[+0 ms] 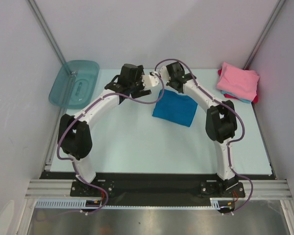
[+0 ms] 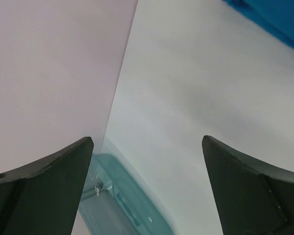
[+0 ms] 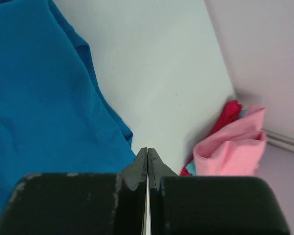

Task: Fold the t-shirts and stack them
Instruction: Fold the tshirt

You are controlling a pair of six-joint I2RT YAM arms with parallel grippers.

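Observation:
A bright blue folded t-shirt [image 1: 175,108] lies flat at mid-table. It also shows in the right wrist view [image 3: 39,98] and at the top corner of the left wrist view [image 2: 279,14]. A pink t-shirt [image 1: 238,81] tops a stack at the back right, with red [image 3: 228,115] and light blue edges under it. My right gripper [image 1: 165,85] is shut and empty, hovering by the blue shirt's far edge [image 3: 148,149]. My left gripper [image 1: 144,87] is open and empty [image 2: 147,139], just left of the right one, above bare table.
A translucent teal plastic tub [image 1: 74,82] stands at the back left, partly over the table's edge; it also shows in the left wrist view [image 2: 127,205]. Walls close the left, back and right sides. The two wrists are close together near the back.

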